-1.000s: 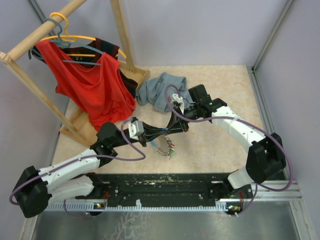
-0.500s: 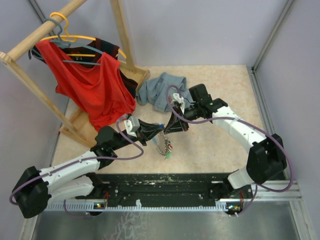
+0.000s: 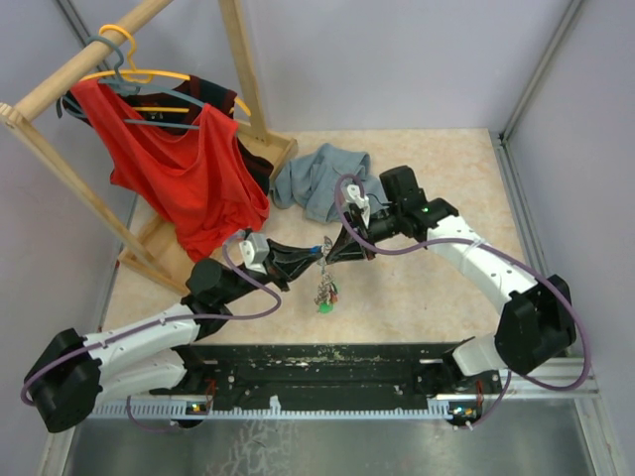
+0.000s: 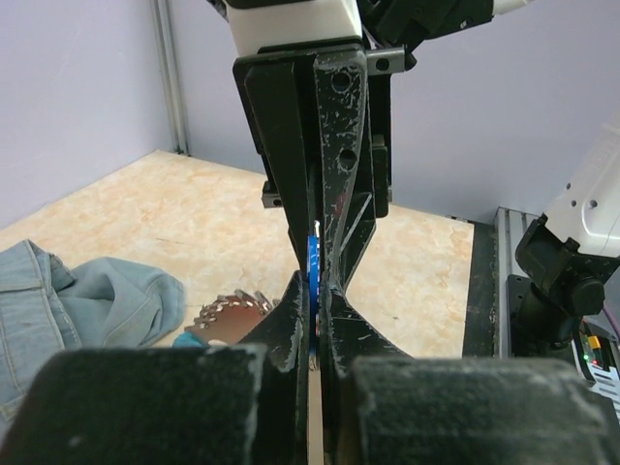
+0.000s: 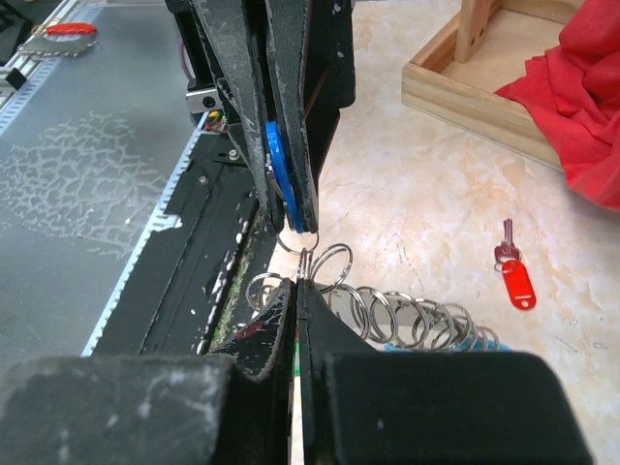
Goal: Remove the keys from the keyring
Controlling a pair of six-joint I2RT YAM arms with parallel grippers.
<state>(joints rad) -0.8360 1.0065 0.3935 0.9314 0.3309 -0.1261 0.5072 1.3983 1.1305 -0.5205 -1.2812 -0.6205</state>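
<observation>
My left gripper and right gripper meet tip to tip above the table. In the left wrist view the left gripper is shut on the blue head of a key. The right gripper is shut on a small metal ring of the keyring's chain, just under the blue key pinched in the left fingers. More keys, one with a green head, hang below the two grippers. A red key lies loose on the table.
A grey-blue cloth garment lies behind the grippers. A wooden clothes rack with a red shirt on hangers stands at the back left. The black base plate runs along the near edge.
The left arm has drawn back slightly to the left and the hanging bunch has shifted with it. Both grippers keep their grips.
</observation>
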